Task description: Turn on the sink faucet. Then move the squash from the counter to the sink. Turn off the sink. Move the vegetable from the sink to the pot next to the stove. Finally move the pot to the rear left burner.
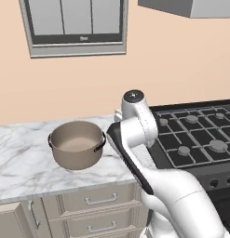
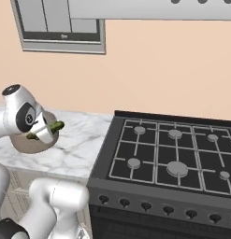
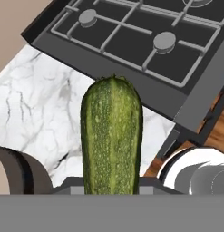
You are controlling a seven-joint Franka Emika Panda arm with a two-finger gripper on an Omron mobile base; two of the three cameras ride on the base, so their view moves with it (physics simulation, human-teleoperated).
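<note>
Squash sits clamped in the hand, carried above the counter beside the pot, probably for dropping in.

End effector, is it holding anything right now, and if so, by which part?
Yes. The end effector holds the squash, gripped around the middle, with both green ends sticking out either side in the right base view. It hangs over the counter, beside the pot.

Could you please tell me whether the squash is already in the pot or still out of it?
Out: the squash is held in the gripper beside the pot, whose inside looks empty.
</note>
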